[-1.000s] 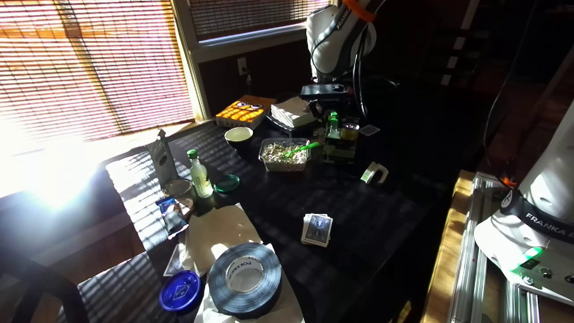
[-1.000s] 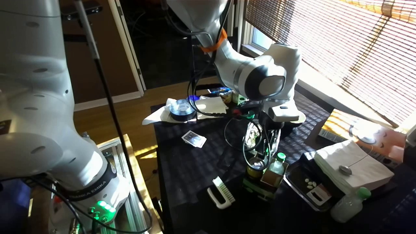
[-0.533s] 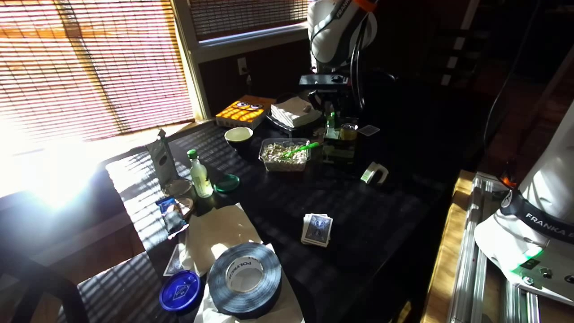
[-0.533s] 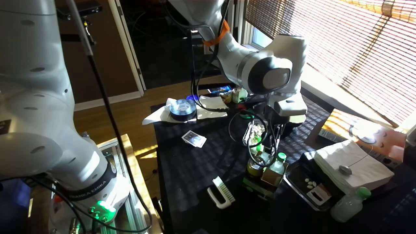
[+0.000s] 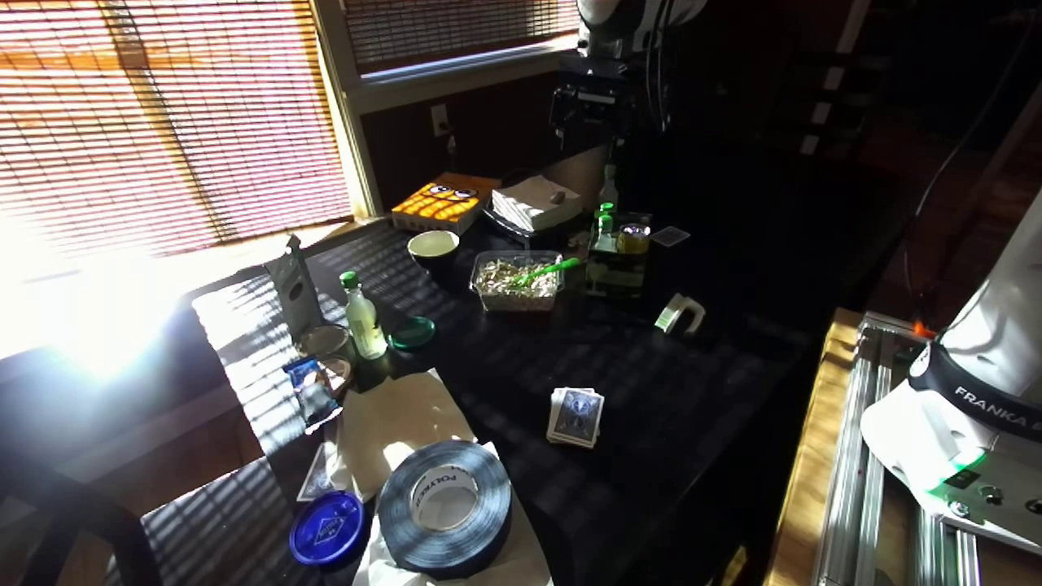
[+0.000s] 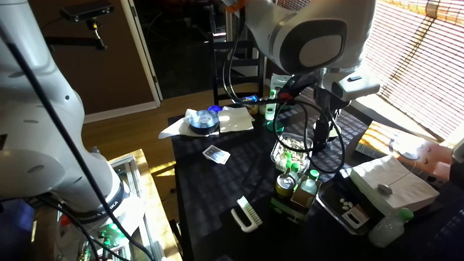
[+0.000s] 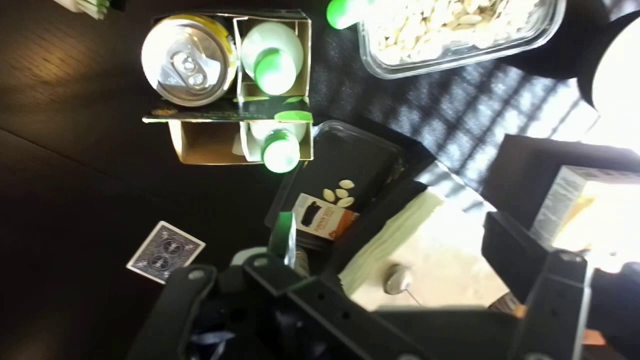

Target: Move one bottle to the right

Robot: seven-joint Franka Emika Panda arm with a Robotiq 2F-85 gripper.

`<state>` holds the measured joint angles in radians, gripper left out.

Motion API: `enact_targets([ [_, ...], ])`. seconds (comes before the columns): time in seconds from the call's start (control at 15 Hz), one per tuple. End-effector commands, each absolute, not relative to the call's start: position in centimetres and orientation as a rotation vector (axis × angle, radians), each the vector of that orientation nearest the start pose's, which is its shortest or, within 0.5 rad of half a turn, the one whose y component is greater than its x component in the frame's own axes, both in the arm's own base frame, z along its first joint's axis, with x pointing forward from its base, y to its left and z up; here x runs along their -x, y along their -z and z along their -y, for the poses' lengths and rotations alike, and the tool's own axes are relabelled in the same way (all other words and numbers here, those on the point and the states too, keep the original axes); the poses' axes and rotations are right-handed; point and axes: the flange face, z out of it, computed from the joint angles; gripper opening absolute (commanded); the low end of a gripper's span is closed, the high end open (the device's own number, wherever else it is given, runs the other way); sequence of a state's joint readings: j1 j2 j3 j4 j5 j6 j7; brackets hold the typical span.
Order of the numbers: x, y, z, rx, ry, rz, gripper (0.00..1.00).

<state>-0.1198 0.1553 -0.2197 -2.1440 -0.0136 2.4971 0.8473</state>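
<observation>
compared with a second ago, my gripper [image 7: 390,235] hangs higher and farther from the carton [image 7: 225,113], its fingers [image 7: 510,252] wide apart with nothing between them. so i carry no bottle; i judge that i am either backing off after a release or readying a grasp, and cannot tell which. nor is it certain which bottle is meant. my best guess is the light-green bottle [image 6: 270,108], now out from behind my arm [image 6: 311,43] in an exterior view: upright at eleven o'clock from the seed tray [image 6: 276,148], a flat green lid [image 6: 275,126] just beside its foot.

in the wrist view the carton is folded card, brown inside; a metal can [image 7: 187,60] with a ring-pull sits in its ten o'clock cell, and two translucent green-capped bottles [image 7: 272,57] at two and five. the seed tray is clear plastic heaped with flat pale seeds [image 7: 465,17]. the paper stack [image 7: 450,240], four o'clock from the carton, is layered, and sunlight stripes the dark surface [image 7: 425,105] at three.
</observation>
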Motion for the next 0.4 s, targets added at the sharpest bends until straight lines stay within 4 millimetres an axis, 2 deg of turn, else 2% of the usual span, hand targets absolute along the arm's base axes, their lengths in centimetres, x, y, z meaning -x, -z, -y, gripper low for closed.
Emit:
enact_targets([
  [0.0,-53.8,-37.6,18.5,2.597,0.348,-1.474,1.0],
  [0.2,-53.8,-38.9,17.9,2.559,0.348,-1.288,1.0],
  [0.27,-54.7,-38.1,18.4,2.585,0.347,-1.39,1.0],
  [0.33,-54.7,-38.3,18.4,2.584,0.353,-1.369,1.0],
])
